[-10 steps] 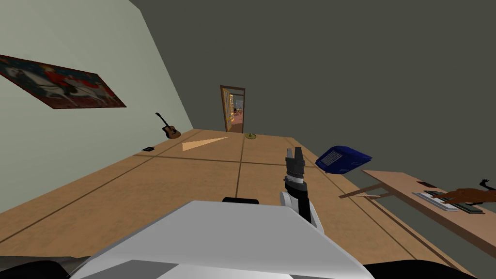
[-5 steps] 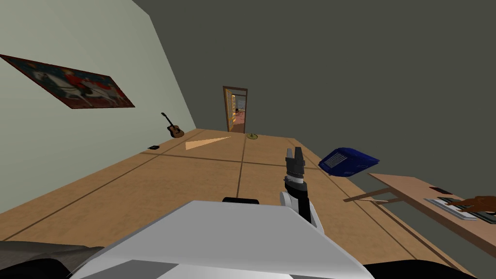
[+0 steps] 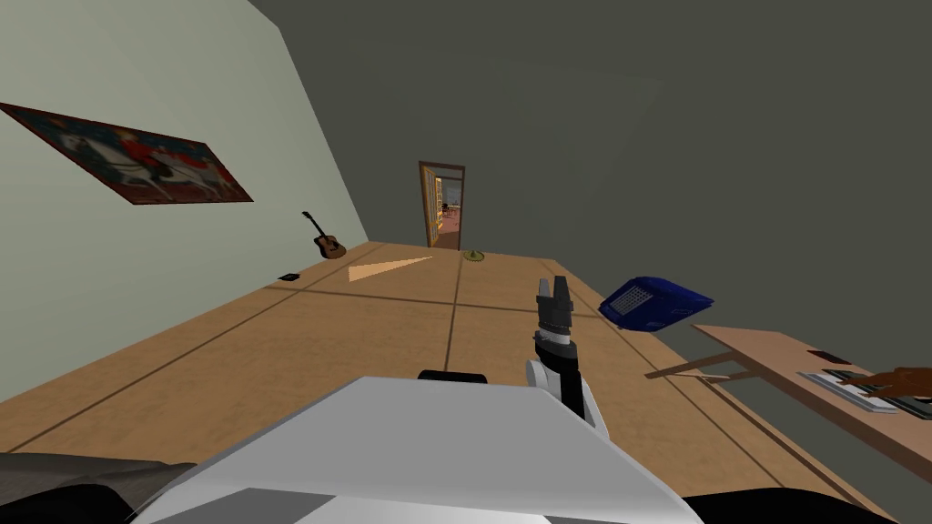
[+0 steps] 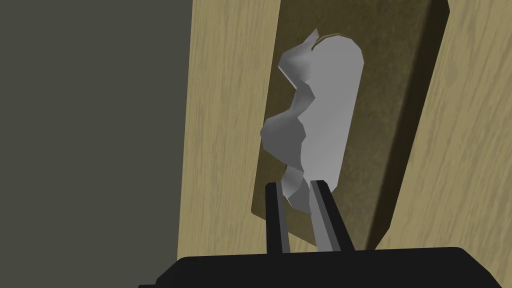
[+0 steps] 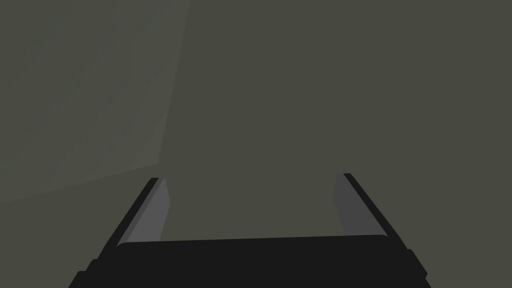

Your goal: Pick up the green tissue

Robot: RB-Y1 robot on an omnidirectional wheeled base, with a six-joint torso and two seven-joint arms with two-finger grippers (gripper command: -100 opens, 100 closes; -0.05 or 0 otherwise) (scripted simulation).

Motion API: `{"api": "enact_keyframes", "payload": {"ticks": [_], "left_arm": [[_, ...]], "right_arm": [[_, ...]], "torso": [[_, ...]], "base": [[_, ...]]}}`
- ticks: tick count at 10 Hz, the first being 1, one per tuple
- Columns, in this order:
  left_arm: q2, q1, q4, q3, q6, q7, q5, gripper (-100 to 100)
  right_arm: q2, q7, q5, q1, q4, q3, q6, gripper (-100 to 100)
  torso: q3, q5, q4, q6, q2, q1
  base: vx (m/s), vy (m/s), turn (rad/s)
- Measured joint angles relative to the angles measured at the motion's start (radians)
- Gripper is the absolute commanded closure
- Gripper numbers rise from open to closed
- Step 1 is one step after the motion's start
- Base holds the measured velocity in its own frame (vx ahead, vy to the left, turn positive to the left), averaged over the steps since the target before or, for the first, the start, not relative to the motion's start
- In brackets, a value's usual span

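Evidently the grasp is made and the lift is the step in hand. Left wrist view: a pale wood-grained surface (image 4: pixel 220 125), which I cannot confirm to be a bench, carries a dark olive box (image 4: pixel 395 130) lying flat. From its light grey oval opening (image 4: pixel 335 100) a crumpled tissue (image 4: pixel 290 125), drawn grey rather than green, stands out toward the camera.

To do the lift well, I judge that the pull should run straight away from the box, along the line in which the tissue stands, and slowly. A sideways tug would drag the sheet against the opening's edge. A quick one could carry the light box along or let the thin sheet slip. The pinch is best held unchanged until the tissue hangs free of the opening.

My right claw (image 3: pixel 553 287), held up ahead of me in the head view, stands spread wide, with nothing between its blades. My left claw (image 4: pixel 296 187) is nearly pressed together, its two blades a narrow gap apart, pinching the tissue's near tip. Both fingers (image 4: pixel 277 220) press the sides of that tip, and they appear to touch neither the box nor the wood.
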Motion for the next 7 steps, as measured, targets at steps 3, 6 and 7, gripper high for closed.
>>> {"api": "enact_keyframes", "payload": {"ticks": [3, 6, 7], "left_arm": [[0.000, -0.001, -0.004, -0.004, 0.002, -0.006, 0.013, 100], [0.015, 0.051, -0.046, 0.012, -0.021, -0.014, 0.010, 100], [0.016, 0.053, -0.048, 0.013, -0.022, -0.015, 0.011, 0]], "right_arm": [[0.000, 0.000, 0.000, 0.000, 0.000, 0.000, 0.000, 0], [0.000, 0.000, 0.000, 0.000, 0.000, 0.000, 0.000, 0], [0.000, 0.000, 0.000, 0.000, 0.000, 0.000, 0.000, 0]], "torso": [[0.001, 0.001, 0.001, 0.001, 0.000, 0.000], [-0.001, 0.000, 0.000, 0.001, -0.001, -0.001], [0.000, 0.001, 0.001, 0.000, -0.001, 0.000]], "base": [[0.009, -0.013, -0.036], [0.018, -0.026, -0.069], [0.000, 0.000, 0.000]]}}
